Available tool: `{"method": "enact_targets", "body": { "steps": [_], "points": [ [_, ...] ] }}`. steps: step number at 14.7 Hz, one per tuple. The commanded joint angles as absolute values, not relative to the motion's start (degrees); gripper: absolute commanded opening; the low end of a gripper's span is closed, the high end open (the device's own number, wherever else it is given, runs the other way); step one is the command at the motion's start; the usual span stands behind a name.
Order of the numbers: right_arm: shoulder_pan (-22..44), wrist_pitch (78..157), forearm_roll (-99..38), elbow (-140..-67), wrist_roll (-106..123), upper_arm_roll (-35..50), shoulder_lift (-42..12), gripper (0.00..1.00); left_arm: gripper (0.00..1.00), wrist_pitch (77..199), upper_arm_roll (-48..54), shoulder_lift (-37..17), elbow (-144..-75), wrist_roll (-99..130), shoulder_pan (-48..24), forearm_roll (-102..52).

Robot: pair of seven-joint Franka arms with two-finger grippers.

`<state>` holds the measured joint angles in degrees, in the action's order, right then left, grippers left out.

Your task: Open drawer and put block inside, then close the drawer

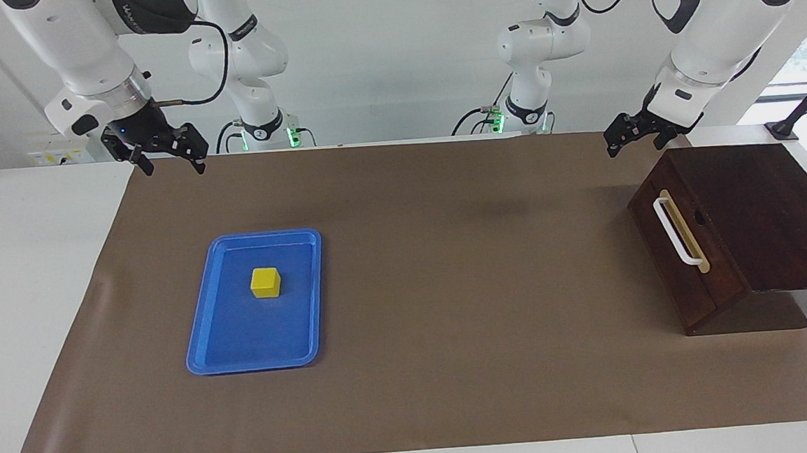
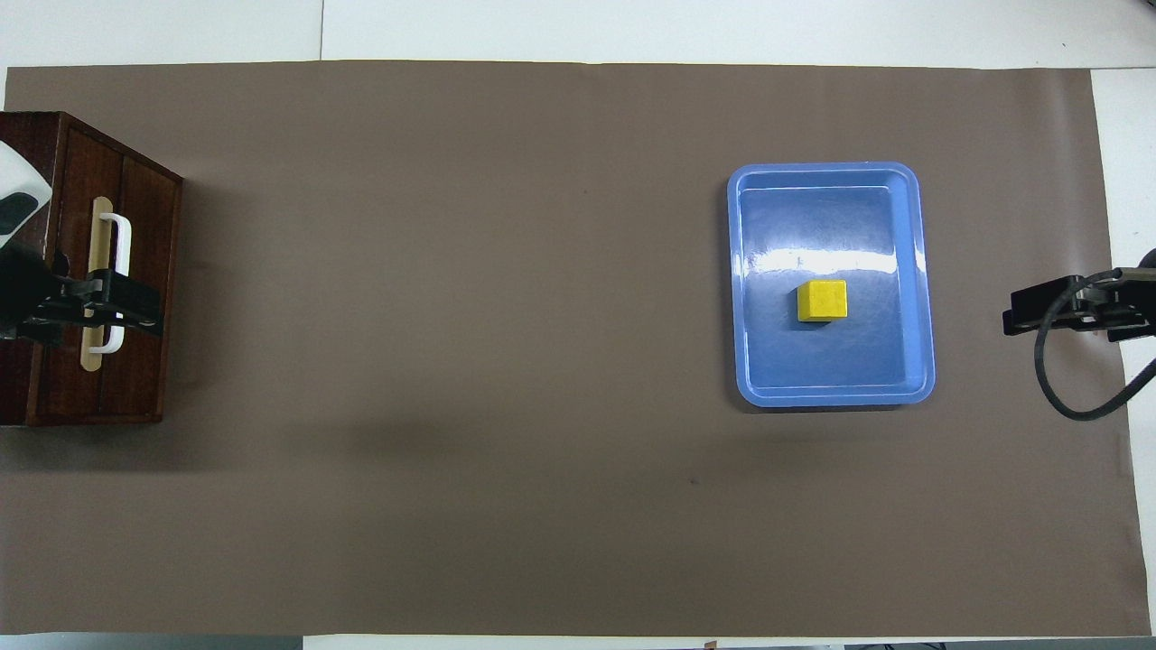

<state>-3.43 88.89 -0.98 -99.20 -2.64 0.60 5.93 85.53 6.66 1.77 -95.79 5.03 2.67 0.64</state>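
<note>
The drawer (image 1: 666,266) is shut in its dark wooden box (image 1: 760,212) at the left arm's end of the table, its white bar handle (image 1: 677,232) facing the table's middle. The yellow block (image 1: 265,282) sits in a blue tray (image 1: 243,348) toward the right arm's end. My left gripper (image 1: 633,146) hangs open in the air above the box's handle side, touching nothing. In the overhead view the left gripper (image 2: 135,305) covers the handle (image 2: 116,271). My right gripper (image 1: 174,169) hangs open over the mat's edge at the right arm's end, away from the tray (image 2: 831,375) and block (image 2: 822,301).
A brown mat (image 1: 449,287) covers most of the white table (image 1: 28,277). A wide stretch of bare mat lies between tray and box. A black cable (image 2: 1075,397) loops below the right gripper (image 2: 1020,316).
</note>
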Motion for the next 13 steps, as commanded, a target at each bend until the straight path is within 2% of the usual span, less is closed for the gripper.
{"method": "enact_targets", "body": {
  "steps": [1,13],
  "points": [
    [-4.31,87.89,-1.93,-98.53,-3.25,0.88,6.06,1.0,1.0,84.81,6.59,2.99,-96.5,4.48,2.99,0.0],
    [-5.62,89.72,-1.93,-99.66,-1.93,0.7,6.15,1.0,1.0,84.81,6.59,2.99,-96.5,4.48,2.99,0.0]
  ]
}}
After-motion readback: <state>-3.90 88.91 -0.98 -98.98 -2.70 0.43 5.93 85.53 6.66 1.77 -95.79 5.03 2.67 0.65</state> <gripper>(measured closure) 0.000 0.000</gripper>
